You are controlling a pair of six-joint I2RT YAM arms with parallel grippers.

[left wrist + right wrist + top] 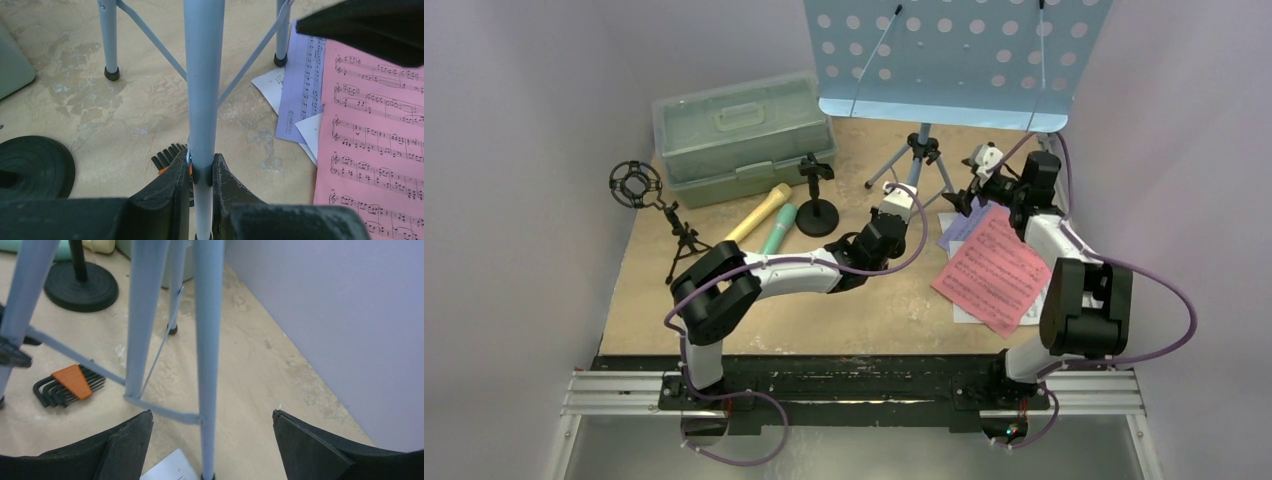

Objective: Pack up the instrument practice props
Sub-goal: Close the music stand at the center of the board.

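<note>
The light-blue perforated music rack (954, 55) stands at the back on its tripod legs (919, 160). My left gripper (908, 195) is shut on one light-blue tripod tube (202, 100), well above the table. My right gripper (962, 202) is open, its jaws wide on either side of another leg (207, 340) without touching it. Pink (992, 270), purple (959, 225) and white (964, 310) music sheets lie at the right. The tan microphone (759, 213) and teal microphone (778, 229) lie beside the round-base holder (817, 212). The ring-top tripod holder (636, 184) stands at the far left.
A pale green case (742, 135) sits shut at the back left. A hex key set with an orange holder (67, 385) lies under the tripod. The wall (340, 315) is close on the right. The round base (35, 165) is left of my left gripper.
</note>
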